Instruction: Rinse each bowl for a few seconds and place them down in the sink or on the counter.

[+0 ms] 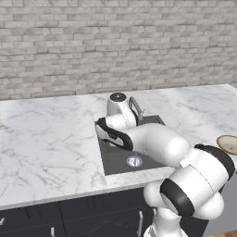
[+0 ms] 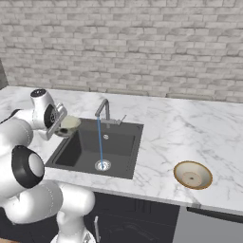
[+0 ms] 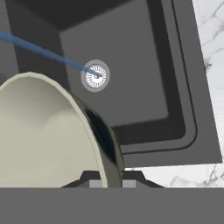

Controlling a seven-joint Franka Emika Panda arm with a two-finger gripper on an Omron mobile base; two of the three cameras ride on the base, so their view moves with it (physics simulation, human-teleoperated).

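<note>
My gripper (image 2: 61, 127) is shut on the rim of the deep pale greenish-cream bowl (image 2: 70, 124), held tilted above the left edge of the dark sink (image 2: 121, 142). In the hand view the bowl (image 3: 39, 131) fills the lower left, with its rim pinched between the finger tips of the gripper (image 3: 106, 183). A thin blue stream of water (image 2: 100, 142) runs from the silver faucet (image 2: 102, 110) onto the drain (image 2: 102, 165), to the right of the bowl and apart from it. The shallower tan bowl (image 2: 192, 174) rests upright on the white marble counter (image 2: 180, 128), right of the sink.
My own arm covers much of the sink (image 1: 109, 159) in the left base view, where the faucet (image 1: 135, 107) and drain (image 1: 134, 161) peek out. The tan bowl (image 1: 229, 144) lies near the counter's front right edge. A brick wall (image 2: 142, 42) backs the counter.
</note>
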